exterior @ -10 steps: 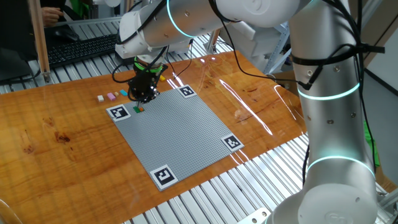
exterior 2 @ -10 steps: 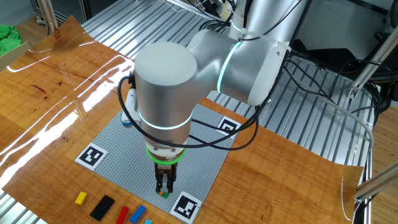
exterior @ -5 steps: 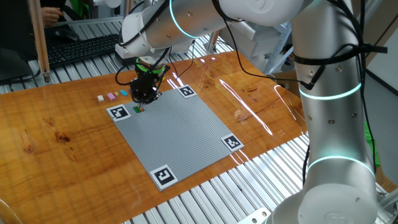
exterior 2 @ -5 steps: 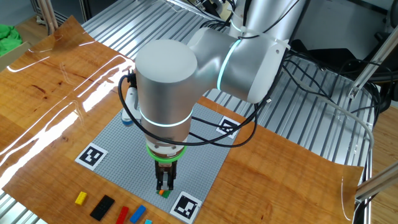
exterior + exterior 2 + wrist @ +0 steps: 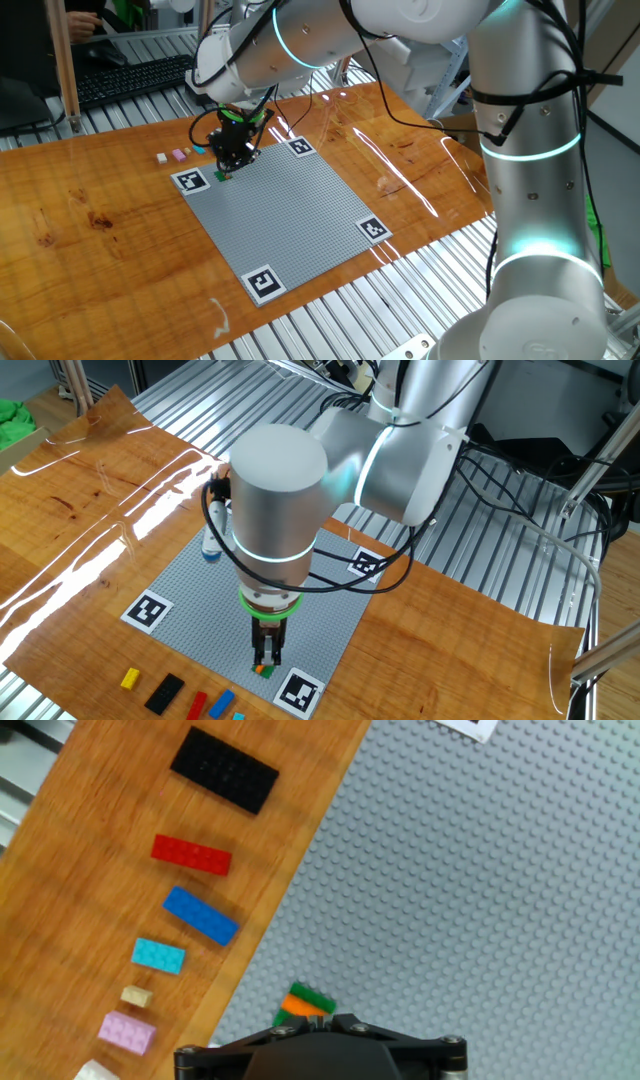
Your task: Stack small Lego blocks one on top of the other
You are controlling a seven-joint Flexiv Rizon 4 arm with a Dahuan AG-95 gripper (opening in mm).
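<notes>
Your hand (image 5: pixel 266 658) points straight down over the grey baseplate (image 5: pixel 230 595), near its edge, with the fingers closed together and nothing held between them. Directly below the fingertips, an orange block sits on a green block (image 5: pixel 306 1001) pressed onto the baseplate; whether the fingertips touch it is unclear. On the wooden desk (image 5: pixel 90 910) beside the baseplate, loose blocks lie in a row, well apart from the hand: black (image 5: pixel 224 770), red (image 5: pixel 191 854), blue (image 5: pixel 201 915), light blue (image 5: pixel 158 955), a tiny tan one (image 5: pixel 136 996) and pink (image 5: pixel 127 1032).
</notes>
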